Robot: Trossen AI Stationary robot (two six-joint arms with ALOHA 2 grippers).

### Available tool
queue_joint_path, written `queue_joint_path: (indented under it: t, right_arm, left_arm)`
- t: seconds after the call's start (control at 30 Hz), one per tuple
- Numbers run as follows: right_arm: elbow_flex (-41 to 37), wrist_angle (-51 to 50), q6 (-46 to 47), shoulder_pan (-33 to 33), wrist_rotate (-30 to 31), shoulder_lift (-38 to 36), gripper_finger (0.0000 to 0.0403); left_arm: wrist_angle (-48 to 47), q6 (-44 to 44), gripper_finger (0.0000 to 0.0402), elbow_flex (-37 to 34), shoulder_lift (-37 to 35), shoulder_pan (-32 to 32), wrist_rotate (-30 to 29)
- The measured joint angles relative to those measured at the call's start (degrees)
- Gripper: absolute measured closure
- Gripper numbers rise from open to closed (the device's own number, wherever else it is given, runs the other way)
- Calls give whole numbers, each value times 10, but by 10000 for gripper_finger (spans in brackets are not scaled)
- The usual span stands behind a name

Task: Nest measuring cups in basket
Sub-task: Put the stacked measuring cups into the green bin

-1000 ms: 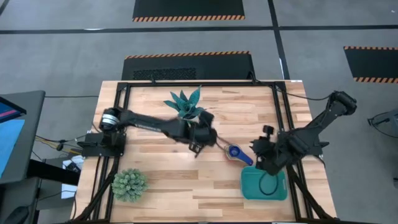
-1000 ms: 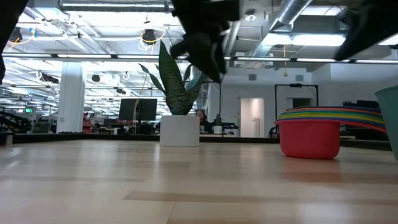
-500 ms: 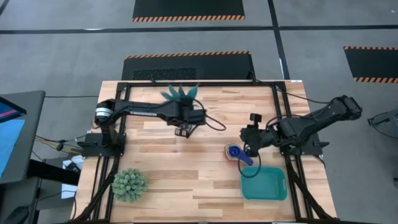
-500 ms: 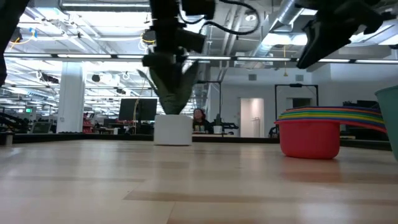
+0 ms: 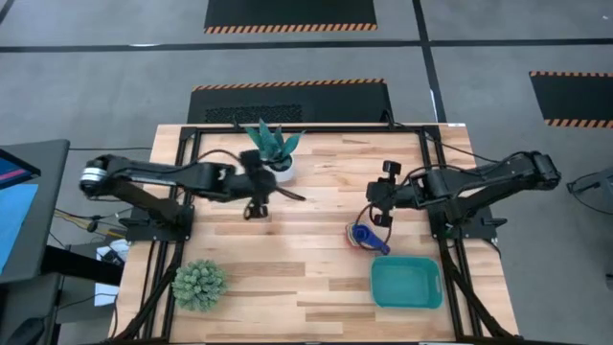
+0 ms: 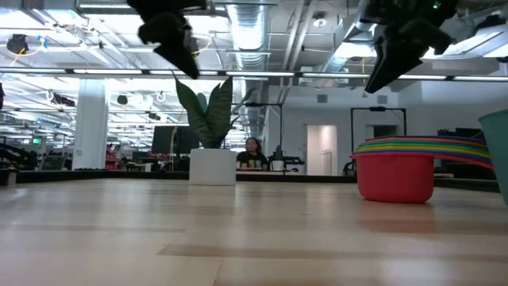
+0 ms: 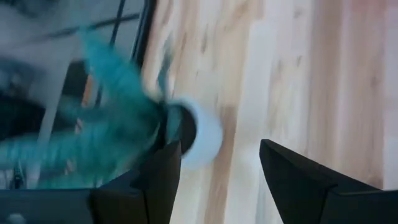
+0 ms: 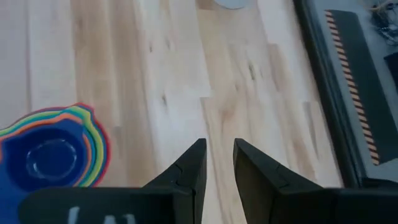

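Note:
The measuring cups (image 5: 364, 236) sit nested in one stack on the table, blue on top in the high view and red at the bottom in the low view (image 6: 394, 176). They also show in the right wrist view (image 8: 53, 155). The teal basket (image 5: 407, 282) stands near the table's near right corner, apart from the stack. My right gripper (image 5: 377, 203) (image 8: 219, 144) hovers just beyond the stack toward the far edge; its fingers are open by a narrow gap. My left gripper (image 5: 252, 205) (image 7: 221, 146) is open in the air beside the potted plant.
A leafy potted plant (image 5: 273, 149) in a white pot (image 6: 213, 166) stands near the far edge, close to my left gripper. A spiky green plant (image 5: 199, 285) sits at the near left corner. Bare wood (image 5: 287, 259) lies between the plants and the cups.
My right gripper moved from above the basket toward the far edge, passing the cup stack. My left gripper drew back from the table's middle toward the left. The leafy potted plant shifted a little to the left. The cups and basket stayed put.

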Motion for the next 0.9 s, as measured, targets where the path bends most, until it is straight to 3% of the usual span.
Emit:
queue_joint_path:
  t: [0.13,0.27,0.47,0.73,0.9]
  right_arm:
    - [17,0,-34,-29,-80,0,301]
    - [50,9,-43,-79,-159,24,301]
    - [87,-11,-76,-106,-178,80,301]
    - [93,-10,-56,-86,-178,98,301]
    - [94,-26,-44,-70,-175,83,301]
  left_arm:
    - [-10,-68,189,-57,-66,-11,-11]
    - [50,-104,189,-127,-129,-12,-2]
    - [70,-181,198,-204,-135,11,-86]
    - [131,-206,294,-241,-79,113,-108]
    - [270,-175,379,-313,-79,145,1]
